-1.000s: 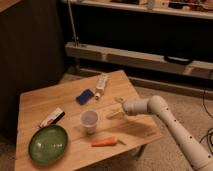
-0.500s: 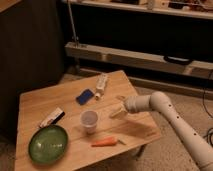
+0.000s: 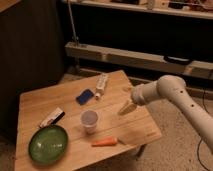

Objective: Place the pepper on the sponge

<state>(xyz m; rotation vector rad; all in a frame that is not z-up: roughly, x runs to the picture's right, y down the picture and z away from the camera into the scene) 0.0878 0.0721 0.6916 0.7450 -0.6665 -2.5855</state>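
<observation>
The pepper, slim and orange-red, lies flat near the front edge of the wooden table, just in front of a white cup. The blue sponge rests flat near the table's middle back, next to a white bottle. My gripper hangs over the right part of the table on a white arm coming in from the right, pointing down and to the left. It is above and to the right of the pepper, well right of the sponge, and touches neither. Nothing shows in its grasp.
A white cup stands between the sponge and the pepper. A white tube-like bottle lies behind the sponge. A white-and-black packet and a green plate sit at the front left. Shelving runs behind the table.
The gripper has moved mostly up, away from the cup. The pepper, sponge and other objects have not moved.
</observation>
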